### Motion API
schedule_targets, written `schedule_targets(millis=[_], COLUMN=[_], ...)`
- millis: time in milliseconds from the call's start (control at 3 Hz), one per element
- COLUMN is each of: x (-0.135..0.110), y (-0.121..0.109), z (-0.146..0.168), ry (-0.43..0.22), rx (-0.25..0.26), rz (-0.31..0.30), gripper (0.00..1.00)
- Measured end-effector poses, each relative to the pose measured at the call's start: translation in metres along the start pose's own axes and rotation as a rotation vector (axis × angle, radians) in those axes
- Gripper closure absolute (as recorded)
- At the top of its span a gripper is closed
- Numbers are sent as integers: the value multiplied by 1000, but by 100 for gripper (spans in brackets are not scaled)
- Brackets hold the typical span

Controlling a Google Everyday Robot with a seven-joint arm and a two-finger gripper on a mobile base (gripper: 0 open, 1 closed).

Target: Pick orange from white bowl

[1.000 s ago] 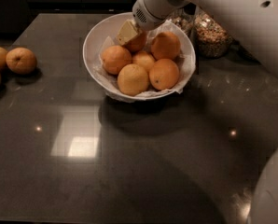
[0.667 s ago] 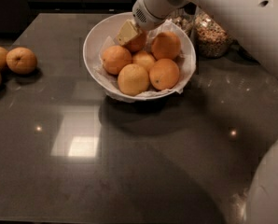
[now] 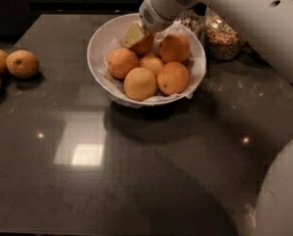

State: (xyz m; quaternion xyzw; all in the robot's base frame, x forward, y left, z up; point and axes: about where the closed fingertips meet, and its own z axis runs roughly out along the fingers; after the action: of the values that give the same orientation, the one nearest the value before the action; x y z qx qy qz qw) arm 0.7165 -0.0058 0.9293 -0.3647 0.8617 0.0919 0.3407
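Note:
The white bowl (image 3: 98, 39) stands at the back middle of the dark counter, lined with crumpled white paper. It holds several bright oranges; the nearest ones are at the front (image 3: 140, 83) and front right (image 3: 172, 77). My gripper (image 3: 135, 35) reaches down from the upper right into the back of the bowl. Its cream tip rests against the rearmost orange (image 3: 145, 46), which it partly hides. The white arm (image 3: 225, 9) runs off to the upper right.
Three duller brownish-orange fruits (image 3: 22, 63) lie at the counter's left edge. Glass jars of grains (image 3: 223, 37) stand just behind and right of the bowl. The robot's white body (image 3: 284, 195) fills the lower right corner.

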Motion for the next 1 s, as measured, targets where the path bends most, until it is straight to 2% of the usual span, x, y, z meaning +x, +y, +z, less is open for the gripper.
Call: schedule_targets(millis=[333,1000], x=[0,-2], y=[0,0], z=[0,-2], ry=[0,0], rx=[0,0], rz=[0,0], gripper=[100,100])
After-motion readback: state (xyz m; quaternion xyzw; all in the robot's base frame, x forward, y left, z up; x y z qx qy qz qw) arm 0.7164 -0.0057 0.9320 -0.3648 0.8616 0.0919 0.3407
